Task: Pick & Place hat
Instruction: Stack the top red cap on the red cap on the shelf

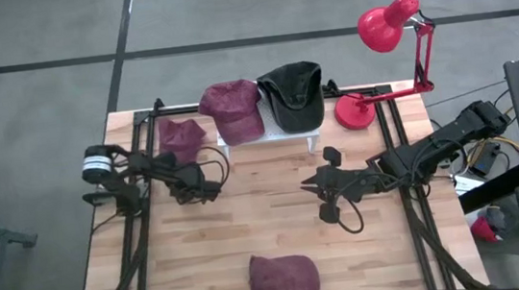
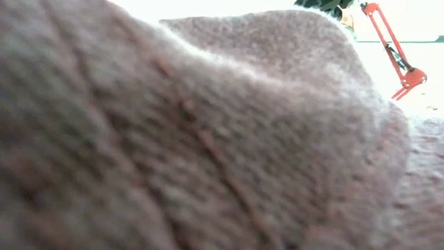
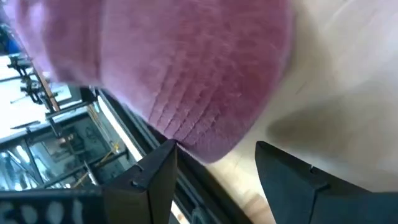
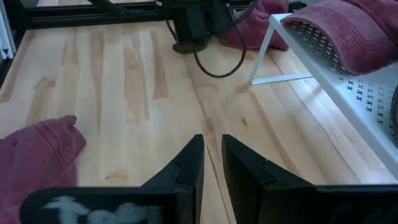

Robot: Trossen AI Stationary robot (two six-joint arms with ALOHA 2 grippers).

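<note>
**Left gripper closing in on the maroon hat by the rack**

The left gripper (image 1: 207, 182) sits low over the table's left half, its fingers (image 3: 154, 180) spread apart with nothing between them. In the left wrist view a maroon hat (image 3: 186, 74) fills the space just ahead of those fingers, its rounded edge reaching down to about the fingertip line; this is the hat (image 1: 179, 136) lying on the wood just left of the white rack (image 1: 268, 136). From above, the gripper seems near the hat but not touching it, though the close, soft wrist view makes it hard to be sure.

The step in hand looks like the approach before a grasp. The next move would call for sliding the open fingers forward around a fold of fabric, low enough to catch the cloth, then squeezing before any lift.

The left arm reaches in from the table's left edge, forearm roughly level and pointing toward the centre.

The right gripper (image 1: 328, 199) waits near mid-table, right of centre, fingers (image 4: 186, 165) nearly together and holding nothing, its arm stretched in from the right side.

Other hats: a maroon one (image 1: 232, 107) and a black one (image 1: 295, 93) on the rack, and another maroon hat (image 1: 283, 280) at the table's near edge, which blocks the low view. A red desk lamp (image 1: 388, 30) stands at the back right.
</note>
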